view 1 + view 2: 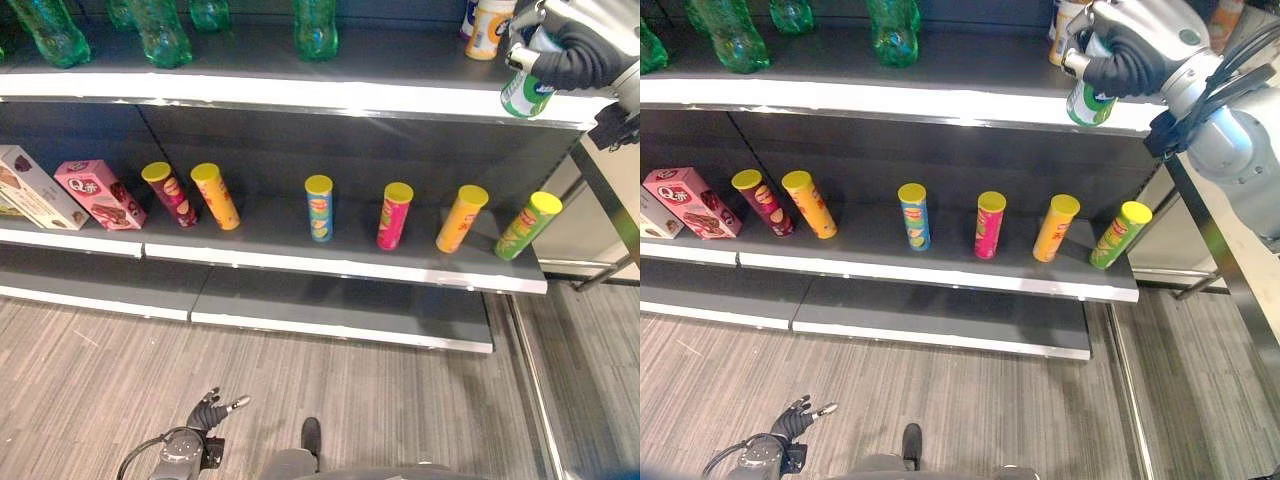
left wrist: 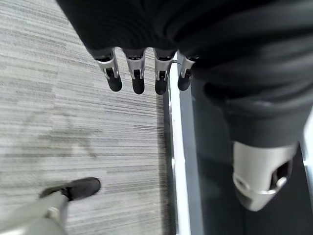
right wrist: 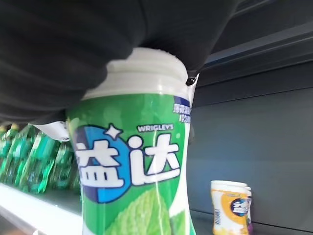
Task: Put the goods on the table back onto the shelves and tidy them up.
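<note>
Gum bottle [image 3: 142, 161] gripped in my right hand [image 1: 1130, 55]; I'd set it upright beside orange bottle [image 3: 230, 208]. Left hand [image 1: 205, 412] fingers relaxed, empty.

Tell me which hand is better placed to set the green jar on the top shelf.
The right hand: it already holds the green jar at the top shelf edge, near an orange jar. The left hand hangs low over the floor, fingers relaxed.

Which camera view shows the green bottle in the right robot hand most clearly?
The right wrist view: the green bottle shows close up, white cap included. Both eye views show it small, at the top shelf edge, partly covered by the right robot hand.
</note>
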Motion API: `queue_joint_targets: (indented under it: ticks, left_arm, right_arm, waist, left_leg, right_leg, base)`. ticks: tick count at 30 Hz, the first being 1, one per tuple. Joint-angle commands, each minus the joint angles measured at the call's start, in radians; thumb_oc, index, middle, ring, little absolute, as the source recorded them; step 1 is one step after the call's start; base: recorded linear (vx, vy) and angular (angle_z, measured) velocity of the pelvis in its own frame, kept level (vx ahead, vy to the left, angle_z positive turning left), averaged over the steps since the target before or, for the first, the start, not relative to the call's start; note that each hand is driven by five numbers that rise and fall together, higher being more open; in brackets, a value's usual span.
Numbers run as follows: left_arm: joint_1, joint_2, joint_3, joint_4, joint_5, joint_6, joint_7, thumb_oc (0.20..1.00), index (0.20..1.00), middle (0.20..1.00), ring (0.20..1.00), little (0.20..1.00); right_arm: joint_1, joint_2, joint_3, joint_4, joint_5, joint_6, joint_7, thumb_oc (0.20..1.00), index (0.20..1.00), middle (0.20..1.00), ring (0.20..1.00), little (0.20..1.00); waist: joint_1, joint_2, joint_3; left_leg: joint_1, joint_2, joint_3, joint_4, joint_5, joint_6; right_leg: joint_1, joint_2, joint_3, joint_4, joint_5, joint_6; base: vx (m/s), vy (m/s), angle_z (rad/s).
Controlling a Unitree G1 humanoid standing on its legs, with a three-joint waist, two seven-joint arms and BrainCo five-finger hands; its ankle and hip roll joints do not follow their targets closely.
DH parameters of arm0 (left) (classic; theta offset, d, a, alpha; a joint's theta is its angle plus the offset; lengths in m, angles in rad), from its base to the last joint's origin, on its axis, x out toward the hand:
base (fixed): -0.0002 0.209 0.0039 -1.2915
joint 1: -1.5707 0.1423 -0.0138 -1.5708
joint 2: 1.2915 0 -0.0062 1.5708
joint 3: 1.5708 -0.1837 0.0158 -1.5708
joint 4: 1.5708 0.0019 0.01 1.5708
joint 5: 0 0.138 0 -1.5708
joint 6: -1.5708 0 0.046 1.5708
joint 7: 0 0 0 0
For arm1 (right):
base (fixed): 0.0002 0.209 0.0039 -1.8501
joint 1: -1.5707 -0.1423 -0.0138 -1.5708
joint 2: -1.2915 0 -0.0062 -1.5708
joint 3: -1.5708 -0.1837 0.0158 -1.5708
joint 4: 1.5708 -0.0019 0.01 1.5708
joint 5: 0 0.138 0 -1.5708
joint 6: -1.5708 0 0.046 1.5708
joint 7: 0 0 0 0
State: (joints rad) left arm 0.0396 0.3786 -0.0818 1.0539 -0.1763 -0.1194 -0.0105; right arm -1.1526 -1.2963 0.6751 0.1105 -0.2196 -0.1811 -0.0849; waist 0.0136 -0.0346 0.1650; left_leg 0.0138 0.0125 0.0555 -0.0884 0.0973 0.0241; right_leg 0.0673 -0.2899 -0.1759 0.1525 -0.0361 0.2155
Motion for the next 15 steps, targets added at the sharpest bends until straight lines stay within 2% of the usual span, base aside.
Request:
queue_joint_targets:
  ticks: [1,2,4,5,15]
  left_arm:
    - [-0.003,0.053,-0.035,-0.002,-0.014,-0.027,0.01,1.0,1.0,1.0,1.0,1.0]
    - [0.005,0.047,-0.028,0.006,-0.027,-0.023,0.008,1.0,1.0,1.0,1.0,1.0]
    - [0.006,0.045,-0.027,0.006,-0.027,-0.023,0.008,1.0,1.0,1.0,1.0,1.0]
    - [0.013,0.03,-0.023,0.011,-0.049,-0.028,0.01,1.0,1.0,1.0,1.0,1.0]
    - [0.015,0.004,-0.043,0.019,-0.07,-0.027,0.02,1.0,1.0,1.0,1.0,1.0]
  right_arm:
    - [-0.21,-0.012,0.097,0.07,-0.016,0.021,-0.054,0.2,0.2,0.2,0.2,0.2]
    - [-0.227,0.003,0.116,0.123,-0.013,0.037,-0.042,0.2,0.2,0.2,0.2,0.2]
    - [-0.233,0.005,0.122,0.126,-0.013,0.036,-0.043,0.2,0.2,0.2,0.2,0.2]
    - [-0.258,0.042,0.156,0.183,-0.008,0.038,-0.039,0.2,0.2,0.2,0.2,0.2]
    - [-0.27,0.094,0.192,0.322,-0.024,0.059,-0.034,0.2,0.2,0.2,0.2,0.2]
  waist:
    - [0.039,-0.006,-0.024]
    - [0.035,-0.013,-0.025]
    - [0.035,-0.011,-0.025]
    - [0.046,-0.029,-0.039]
    - [0.066,-0.047,-0.06]
  left_leg:
    - [0.059,0.05,0.009,0.002,-0.119,-0.113]
    - [0.061,0.054,0.002,0.007,-0.117,-0.116]
    - [0.062,0.055,0.002,0.007,-0.118,-0.116]
    - [0.071,0.065,0.011,0.007,-0.118,-0.126]
    - [0.078,0.095,-0.031,0.001,-0.117,-0.148]
  right_leg:
    - [-0.074,0.042,-0.033,-0.109,0.098,-0.023]
    - [-0.067,0.061,-0.009,-0.147,0.099,-0.016]
    - [-0.065,0.062,-0.008,-0.148,0.1,-0.017]
    - [-0.023,0.078,-0.014,-0.221,0.109,-0.013]
    - [0.037,0.101,-0.051,-0.232,0.069,-0.027]
  base:
    - [0.05,-0.067,-0.14]
    - [0.04,-0.054,-0.08]
    - [0.05,-0.062,0.17]
    - [0.08,-0.088,0.42]
    - [0.07,-0.075,0.13]
